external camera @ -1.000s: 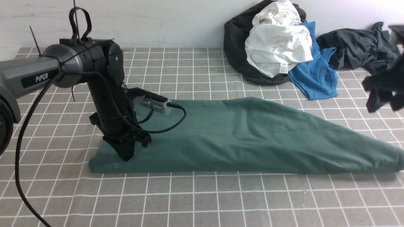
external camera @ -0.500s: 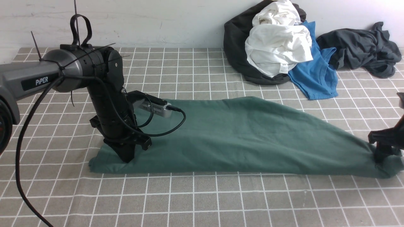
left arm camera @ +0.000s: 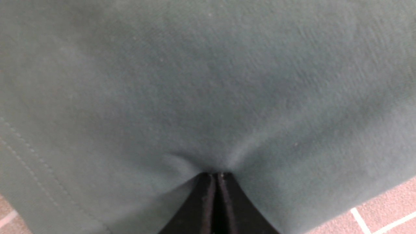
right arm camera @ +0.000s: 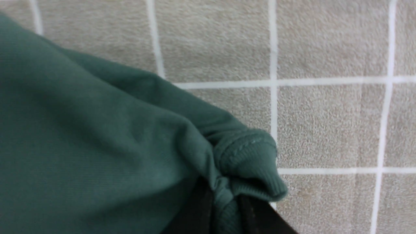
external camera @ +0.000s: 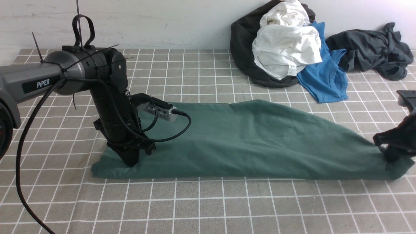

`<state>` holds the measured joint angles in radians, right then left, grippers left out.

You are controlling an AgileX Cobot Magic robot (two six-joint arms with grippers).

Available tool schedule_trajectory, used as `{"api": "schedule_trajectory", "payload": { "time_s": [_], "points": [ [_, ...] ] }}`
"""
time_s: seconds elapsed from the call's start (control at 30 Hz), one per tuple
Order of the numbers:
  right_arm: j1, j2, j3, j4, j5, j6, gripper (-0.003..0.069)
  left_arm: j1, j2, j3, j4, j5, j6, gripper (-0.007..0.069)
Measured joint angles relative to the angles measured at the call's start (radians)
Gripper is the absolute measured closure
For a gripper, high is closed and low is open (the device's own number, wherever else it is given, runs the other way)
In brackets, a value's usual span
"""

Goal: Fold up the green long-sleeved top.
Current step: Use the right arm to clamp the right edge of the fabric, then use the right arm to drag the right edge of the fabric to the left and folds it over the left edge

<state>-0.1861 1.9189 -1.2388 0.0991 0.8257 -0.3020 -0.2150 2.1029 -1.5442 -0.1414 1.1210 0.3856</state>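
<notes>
The green long-sleeved top (external camera: 247, 139) lies in the same long wedge as a second ago, but its tapered end, which then ran out to the edge of the front view, is now drawn in a little and bunched. The right claw (external camera: 391, 157), a second ago raised clear of the top and blurred, has come down on that end. The left claw (external camera: 130, 161) has not shifted.

The top rests flat on the table (external camera: 208, 208), which is covered in a grey-brown cloth with a white grid. Beyond the top, against a pale wall (external camera: 162, 22), sits a heap of a white garment (external camera: 286, 48) on a black garment (external camera: 242, 48) with a blue T-shirt (external camera: 325, 78) spilling out beside it. A dark grey garment (external camera: 370, 48) lies against the blue T-shirt, beyond the top's narrow end.

At the top's broad end the left claw (left arm camera: 216, 182) presses down near the front edge, jaws together; the cloth (left arm camera: 208, 81) puckers at their tips, though whether any is caught between them I cannot tell. At the narrow end the right claw (right arm camera: 227, 211) is nearly closed, pinching a ribbed edge of the top (right arm camera: 97, 130) between its black fingers (right arm camera: 198, 211), just above the table (right arm camera: 325, 123).
</notes>
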Motion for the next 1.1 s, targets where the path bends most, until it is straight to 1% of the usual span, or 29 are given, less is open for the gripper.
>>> {"api": "schedule_trajectory", "payload": {
  "time_s": [0.03, 0.1, 0.17, 0.27, 0.3, 0.33, 0.37, 0.43, 0.47, 0.5, 0.53, 0.57, 0.63, 0.67, 0.7, 0.77, 0.8, 0.83, 0.93, 1.03, 1.07, 1.1],
  "points": [
    [-0.006, -0.037, 0.001, -0.019, 0.002, -0.013, 0.0615, 0.0, -0.007, 0.0, 0.0, 0.0, 0.005, 0.0631],
    [-0.022, -0.083, 0.001, -0.076, 0.005, 0.025, 0.0615, 0.0, -0.029, 0.0, 0.002, 0.0, 0.005, 0.0631],
    [-0.051, -0.157, -0.01, -0.196, 0.018, 0.144, 0.0615, 0.0, -0.08, -0.004, 0.002, 0.005, 0.005, 0.0631],
    [-0.082, -0.228, -0.073, -0.354, 0.083, 0.264, 0.0615, 0.0, -0.167, -0.022, 0.003, 0.009, 0.005, 0.0631],
    [-0.082, -0.232, -0.079, -0.354, 0.088, 0.269, 0.0615, 0.0, -0.173, -0.023, 0.003, 0.009, 0.005, 0.0631],
    [-0.08, -0.261, -0.133, -0.381, 0.127, 0.289, 0.0615, 0.0, -0.216, -0.032, 0.003, 0.009, 0.005, 0.0631],
    [-0.068, -0.279, -0.175, -0.38, 0.156, 0.288, 0.0615, 0.0, -0.245, -0.037, 0.003, 0.009, 0.005, 0.0631],
    [-0.005, -0.305, -0.277, -0.349, 0.216, 0.252, 0.0615, 0.0, -0.3, -0.042, 0.003, 0.01, 0.005, 0.0631],
    [0.003, -0.306, -0.287, -0.34, 0.22, 0.247, 0.0615, 0.0, -0.304, -0.042, 0.003, 0.01, 0.005, 0.0631],
    [0.09, -0.31, -0.367, -0.297, 0.257, 0.203, 0.0615, 0.0, -0.338, -0.042, 0.003, 0.017, 0.006, 0.0631],
    [0.135, -0.308, -0.398, -0.274, 0.267, 0.187, 0.0615, 0.0, -0.353, -0.042, 0.004, 0.026, 0.006, 0.0631],
    [0.159, -0.306, -0.413, -0.263, 0.271, 0.184, 0.0615, 0.0, -0.356, -0.042, 0.005, 0.028, 0.007, 0.0631],
    [0.321, -0.276, -0.488, -0.207, 0.28, 0.159, 0.0615, 0.0, -0.384, -0.042, 0.005, 0.046, 0.008, 0.0631],
    [0.321, -0.272, -0.493, -0.204, 0.28, 0.157, 0.0615, 0.0, -0.386, -0.042, 0.005, 0.046, 0.008, 0.0631],
    [0.419, -0.233, -0.531, -0.181, 0.28, 0.155, 0.0615, 0.0, -0.398, -0.042, 0.005, 0.06, 0.008, 0.0631],
    [0.539, -0.166, -0.568, -0.164, 0.267, 0.161, 0.0615, 0.0, -0.416, -0.042, 0.006, 0.079, 0.009, 0.0631],
    [0.549, -0.158, -0.571, -0.163, 0.265, 0.161, 0.0615, 0.0, -0.417, -0.042, 0.006, 0.081, 0.009, 0.0631],
    [0.628, -0.087, -0.585, -0.147, 0.235, 0.164, 0.0615, 0.0, -0.43, -0.042, 0.006, 0.094, 0.01, 0.0631],
    [0.721, 0.027, -0.588, -0.127, 0.181, 0.165, 0.0615, 0.0, -0.445, -0.042, 0.006, 0.112, 0.012, 0.0631],
    [0.766, 0.105, -0.589, -0.119, 0.151, 0.164, 0.0611, 0.0, -0.449, -0.042, 0.006, 0.112, 0.012, 0.0631],
    [0.794, 0.157, -0.596, -0.108, 0.144, 0.162, 0.0587, 0.0, -0.449, -0.042, 0.007, 0.113, 0.012, 0.0631],
    [0.8, 0.175, -0.603, -0.099, 0.145, 0.162, 0.0575, 0.0, -0.449, -0.041, 0.006, 0.113, 0.012, 0.0631]
  ]
}}
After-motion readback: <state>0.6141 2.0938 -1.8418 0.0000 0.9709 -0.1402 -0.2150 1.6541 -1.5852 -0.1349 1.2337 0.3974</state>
